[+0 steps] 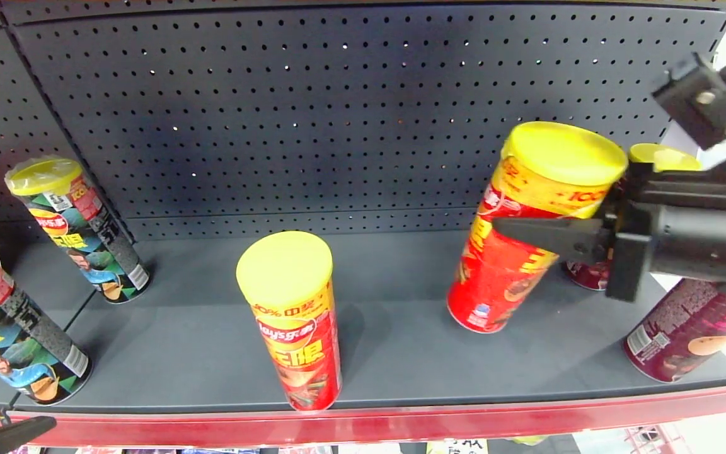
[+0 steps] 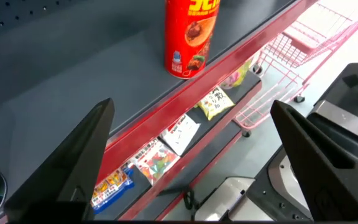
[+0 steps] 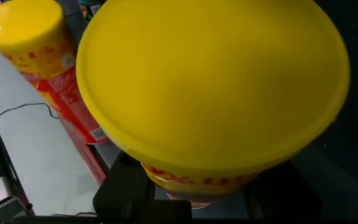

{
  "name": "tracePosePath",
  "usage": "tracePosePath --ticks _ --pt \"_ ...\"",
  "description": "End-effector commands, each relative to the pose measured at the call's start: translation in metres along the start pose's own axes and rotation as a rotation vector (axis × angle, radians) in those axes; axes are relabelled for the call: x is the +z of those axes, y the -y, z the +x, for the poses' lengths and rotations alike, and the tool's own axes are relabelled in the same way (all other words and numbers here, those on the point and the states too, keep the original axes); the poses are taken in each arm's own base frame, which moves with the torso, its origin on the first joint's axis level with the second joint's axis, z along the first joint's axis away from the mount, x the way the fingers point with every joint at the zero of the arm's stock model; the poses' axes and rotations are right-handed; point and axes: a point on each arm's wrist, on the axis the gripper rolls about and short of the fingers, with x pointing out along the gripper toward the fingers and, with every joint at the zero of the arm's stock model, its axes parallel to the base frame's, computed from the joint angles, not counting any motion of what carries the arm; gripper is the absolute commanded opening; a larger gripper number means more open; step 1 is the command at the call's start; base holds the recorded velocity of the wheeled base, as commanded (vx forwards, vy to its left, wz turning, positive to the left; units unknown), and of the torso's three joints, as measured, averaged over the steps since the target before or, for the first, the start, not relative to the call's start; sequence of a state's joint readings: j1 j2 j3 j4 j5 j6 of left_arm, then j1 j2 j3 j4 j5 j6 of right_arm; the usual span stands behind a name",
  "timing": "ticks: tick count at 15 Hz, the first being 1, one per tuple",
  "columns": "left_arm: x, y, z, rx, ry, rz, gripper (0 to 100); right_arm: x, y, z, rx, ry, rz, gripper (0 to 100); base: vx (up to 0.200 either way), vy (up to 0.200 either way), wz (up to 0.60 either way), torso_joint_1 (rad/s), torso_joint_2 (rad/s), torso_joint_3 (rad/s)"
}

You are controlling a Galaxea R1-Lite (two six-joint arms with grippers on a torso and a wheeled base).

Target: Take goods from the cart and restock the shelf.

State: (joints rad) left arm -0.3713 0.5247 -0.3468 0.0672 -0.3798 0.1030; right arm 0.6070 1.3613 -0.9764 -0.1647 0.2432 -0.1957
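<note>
Crisp can (image 1: 501,284) with yellow lid gripped at mid-height by right pincer (image 1: 520,224) reaching in from the right, long axis tilted, lid leaning right, base low at the shelf (image 1: 401,353) right of centre; left pincer (image 2: 185,155) open, near left, well apart.

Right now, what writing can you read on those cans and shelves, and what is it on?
Front red can: yellow characters and a logo, curved away; not readable whole.
Held red can in the right gripper: print partly hidden by a finger.
Dark-patterned cans, purple can: labels too small.
Packets lower down: too blurred.
So only parts can be quoted: 'Lay's 乐事' on the front red can, '100' on the held one.
</note>
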Motion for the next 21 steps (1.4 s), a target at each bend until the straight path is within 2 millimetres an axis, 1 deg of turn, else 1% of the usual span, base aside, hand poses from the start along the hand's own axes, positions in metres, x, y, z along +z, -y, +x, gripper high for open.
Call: tracePosePath --ticks 1,2,4,6,8,10,14,18,21 --pt "0.001 0.001 -0.002 0.004 0.012 0.005 100 0.000 0.009 0.065 0.031 -0.044 0.006 0 0.000 0.000 0.00 0.000 0.00 0.000" --pt "0.002 0.000 -0.002 0.004 0.012 0.003 100 0.000 0.013 0.084 0.028 -0.031 0.010 0 0.000 0.000 0.00 0.000 0.00 0.000" --pt "0.000 0.000 -0.001 0.003 0.004 0.000 100 -0.001 0.017 0.110 0.034 -0.023 0.015 0 0.000 0.000 0.00 0.000 0.00 0.000" --pt "-0.001 0.000 -0.001 0.004 0.002 -0.011 100 -0.002 0.012 0.127 0.062 -0.025 0.013 0 0.000 0.000 0.00 0.000 0.00 0.000" --pt "0.001 0.000 -0.001 0.015 0.007 -0.033 100 -0.008 0.011 0.140 0.074 -0.042 0.015 0 0.000 0.000 0.00 0.000 0.00 0.000" --pt "0.002 0.000 -0.001 0.020 0.005 -0.035 100 -0.009 0.006 0.150 0.090 -0.047 0.013 0 0.000 0.000 0.00 0.000 0.00 0.000" --pt "0.001 0.000 -0.001 0.021 0.002 -0.036 100 -0.007 0.008 0.168 0.094 -0.032 0.010 0 0.000 0.000 0.00 0.000 0.00 0.000" --pt "0.002 -0.001 -0.001 0.036 0.008 -0.033 100 -0.011 0.000 0.177 0.115 -0.043 0.008 0 0.000 0.000 0.00 0.000 0.00 0.000" --pt "0.001 -0.001 -0.001 0.035 0.005 -0.034 100 -0.012 0.000 0.180 0.117 -0.044 0.006 0 0.000 0.000 0.00 0.000 0.00 0.000"
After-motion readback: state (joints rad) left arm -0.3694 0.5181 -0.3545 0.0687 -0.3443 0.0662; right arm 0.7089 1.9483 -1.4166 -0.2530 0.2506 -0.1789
